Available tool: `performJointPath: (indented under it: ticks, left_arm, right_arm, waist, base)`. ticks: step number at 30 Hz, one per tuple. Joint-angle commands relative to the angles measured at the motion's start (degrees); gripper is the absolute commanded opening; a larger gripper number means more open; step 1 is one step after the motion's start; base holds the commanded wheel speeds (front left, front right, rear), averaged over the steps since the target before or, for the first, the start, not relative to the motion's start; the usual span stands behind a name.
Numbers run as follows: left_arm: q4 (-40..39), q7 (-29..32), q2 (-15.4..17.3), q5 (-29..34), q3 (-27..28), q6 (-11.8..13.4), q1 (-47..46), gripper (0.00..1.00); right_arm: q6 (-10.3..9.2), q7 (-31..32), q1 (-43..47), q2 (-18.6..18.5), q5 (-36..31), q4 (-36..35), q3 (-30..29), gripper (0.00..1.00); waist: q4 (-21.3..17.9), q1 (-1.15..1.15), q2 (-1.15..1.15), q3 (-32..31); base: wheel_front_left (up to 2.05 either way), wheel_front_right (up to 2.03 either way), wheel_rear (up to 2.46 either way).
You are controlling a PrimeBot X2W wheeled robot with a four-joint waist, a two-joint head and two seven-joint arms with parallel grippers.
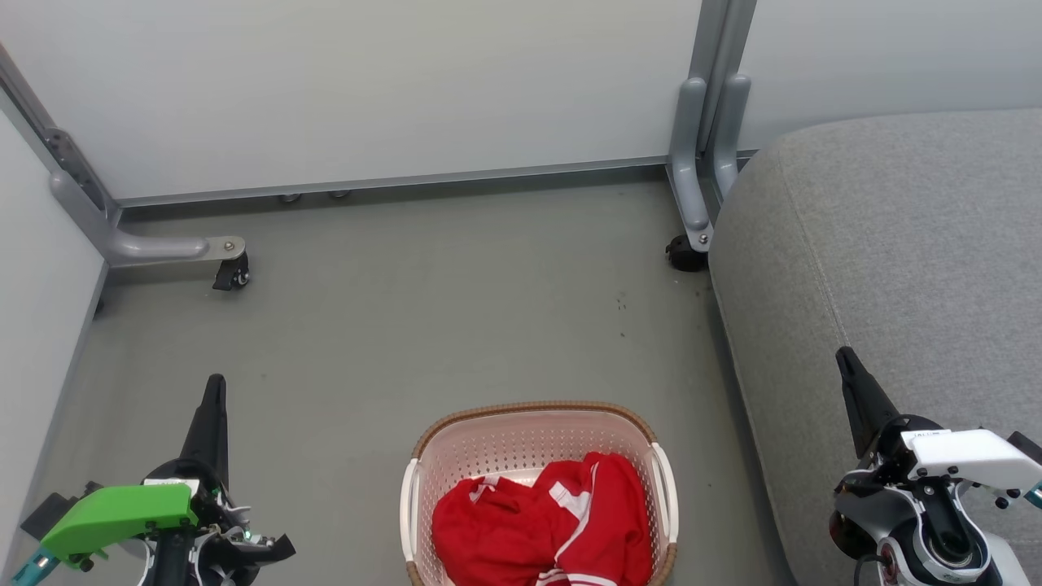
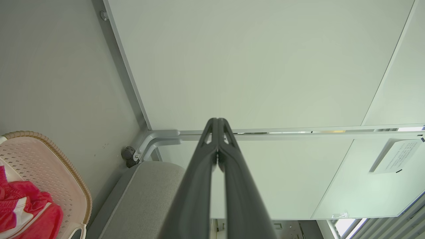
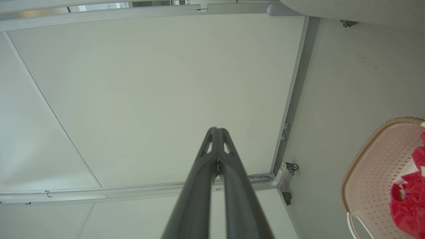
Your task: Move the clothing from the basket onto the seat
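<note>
The red clothing (image 1: 545,525) with white stripes lies crumpled in the cream basket (image 1: 521,427), which stands on the floor at the bottom middle of the head view. The grey seat (image 1: 887,268) fills the right side, just right of the basket. My left gripper (image 1: 215,387) hangs at the lower left, fingers pressed together and empty, well left of the basket. My right gripper (image 1: 843,358) is shut over the seat's left edge. In the left wrist view the shut left gripper (image 2: 217,120) points at a wall panel, with the basket (image 2: 63,179), the clothing (image 2: 30,205) and the seat (image 2: 149,189) below.
Pale partition panels (image 1: 366,89) on grey castor legs (image 1: 232,273) close off the back and left. Another castor leg (image 1: 688,244) stands by the seat's far corner. Grey floor (image 1: 456,309) lies between the basket and the panels. The right wrist view shows the basket (image 3: 372,179) at its right edge.
</note>
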Motion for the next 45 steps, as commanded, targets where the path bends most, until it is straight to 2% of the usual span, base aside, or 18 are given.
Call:
performJointPath:
  ticks: [1,27,28,37,45]
  left_arm:
    - [0.04,0.08,0.11,0.32,0.02,-0.32,-0.85,0.0]
    - [0.05,0.08,0.11,0.32,0.02,-0.32,-0.85,0.0]
    - [0.02,0.0,0.0,0.0,0.0,0.0,0.0,1.0]
    - [0.89,-1.81,-0.24,2.4,-1.9,0.1,1.0,1.0]
    - [-0.25,-4.05,-0.23,12.32,-2.51,0.07,1.22,1.0]
  right_arm:
    - [0.02,0.1,-0.46,-0.12,-0.29,0.08,0.03,0.0]
    - [0.02,0.09,-0.46,-0.12,-0.29,0.08,0.03,0.0]
    - [0.0,0.0,0.0,0.0,0.0,0.0,0.0,1.0]
    - [-0.01,-1.8,1.25,0.23,-1.49,0.59,1.66,1.0]
    - [-0.01,-4.06,1.44,0.13,-12.05,-0.06,3.16,1.0]
  waist:
    - [0.0,0.0,0.0,0.0]
    - [0.0,0.0,0.0,0.0]
    - [0.0,0.0,0.0,0.0]
    - [0.01,0.0,0.0,0.05]
    - [0.03,0.0,0.0,0.14]
  base:
    - [0.0,0.0,0.0]
    - [0.0,0.0,0.0]
    - [0.0,0.0,0.0]
    - [0.0,0.0,0.0]
    - [0.0,0.0,0.0]
